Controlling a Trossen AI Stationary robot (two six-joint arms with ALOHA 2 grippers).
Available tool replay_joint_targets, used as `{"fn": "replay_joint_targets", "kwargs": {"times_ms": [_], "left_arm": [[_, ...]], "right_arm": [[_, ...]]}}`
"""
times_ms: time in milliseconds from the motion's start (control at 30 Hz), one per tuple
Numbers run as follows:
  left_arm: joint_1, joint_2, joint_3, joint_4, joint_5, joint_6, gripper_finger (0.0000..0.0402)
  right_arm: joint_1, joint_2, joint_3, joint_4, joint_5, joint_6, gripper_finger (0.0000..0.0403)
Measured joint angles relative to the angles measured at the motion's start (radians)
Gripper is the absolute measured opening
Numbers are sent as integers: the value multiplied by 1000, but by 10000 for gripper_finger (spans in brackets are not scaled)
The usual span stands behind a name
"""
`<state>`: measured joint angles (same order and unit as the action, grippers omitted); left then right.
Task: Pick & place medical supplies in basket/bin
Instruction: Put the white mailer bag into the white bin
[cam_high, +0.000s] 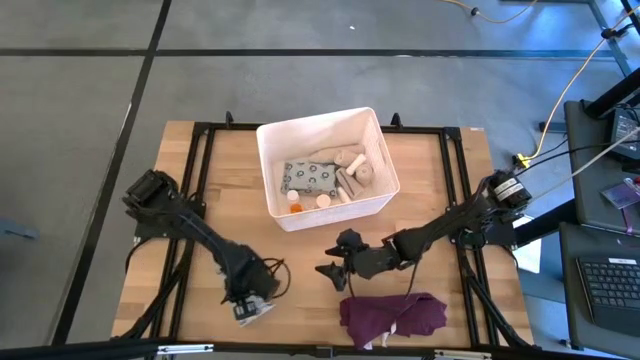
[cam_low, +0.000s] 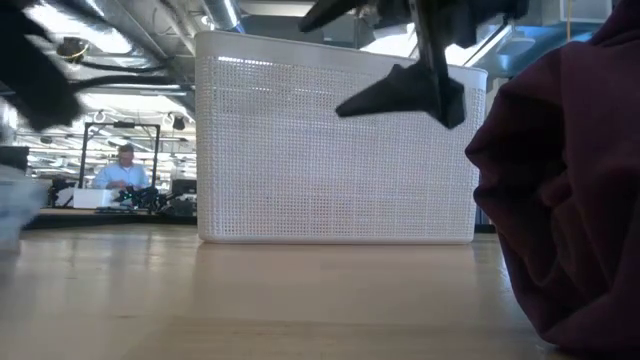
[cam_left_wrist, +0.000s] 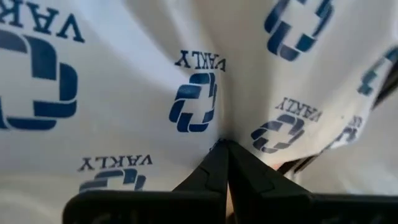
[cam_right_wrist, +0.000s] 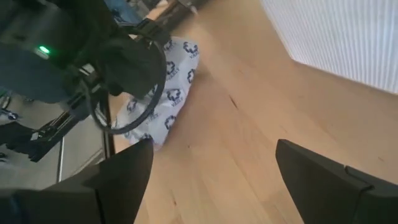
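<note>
The white packet (cam_high: 252, 309) is held up tilted over the surface (cam_high: 300, 260), my left claw (cam_high: 250, 300) pinched shut on it — the bin (cam_high: 325, 165) sits far back. My right claw (cam_high: 335, 268) hangs spread apart, waiting.

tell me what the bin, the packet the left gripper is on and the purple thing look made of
Bin: likely matte white plastic, its wall finely perforated. Packet: soft white printed film or fabric, creased. Purple cloth: woven fabric, rumpled folds.
</note>
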<state>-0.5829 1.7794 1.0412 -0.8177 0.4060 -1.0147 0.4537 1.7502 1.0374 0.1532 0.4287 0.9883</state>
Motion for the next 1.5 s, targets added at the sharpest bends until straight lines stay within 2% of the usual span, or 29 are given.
{"fn": "replay_joint_targets", "kwargs": {"times_ms": [133, 333, 500, 567, 767, 833, 967, 1033, 1133, 1233, 1367, 1500], "left_arm": [[59, 0, 0, 92, -22, 76, 2], [123, 0, 0, 251, -110, 136, 2], [148, 3, -2, 374, -223, 157, 2], [158, 5, -2, 408, -232, 178, 2], [164, -26, 63, 377, -192, 226, 2], [159, -65, 104, 360, -232, 228, 2], [133, -134, 164, 265, -388, 224, 2], [117, -178, 186, 237, -437, 174, 2], [83, -216, 191, 156, -453, 31, 1], [31, -204, 184, 60, -496, -80, 2], [-15, -163, 151, 50, -507, -205, 1], [-31, -100, 144, 61, -560, -285, 2]], "right_arm": [[-13, 18, 0, -4, -54, 2, 339], [-22, 39, 0, -21, -167, -22, 339], [-23, 43, 0, -66, -195, 0, 339], [-25, 45, 0, -80, -201, 19, 339], [-37, 45, 0, -80, -214, 29, 339], [-40, 45, 0, -81, -214, 29, 339], [-48, 45, 0, -81, -215, 28, 339], [-53, 44, 0, -81, -225, 30, 339], [-66, 44, 0, -82, -279, 33, 339], [-81, 44, 0, -84, -325, 64, 339], [-103, 44, 0, -88, -362, 81, 339], [-124, 44, 0, -94, -386, 98, 339]]}}
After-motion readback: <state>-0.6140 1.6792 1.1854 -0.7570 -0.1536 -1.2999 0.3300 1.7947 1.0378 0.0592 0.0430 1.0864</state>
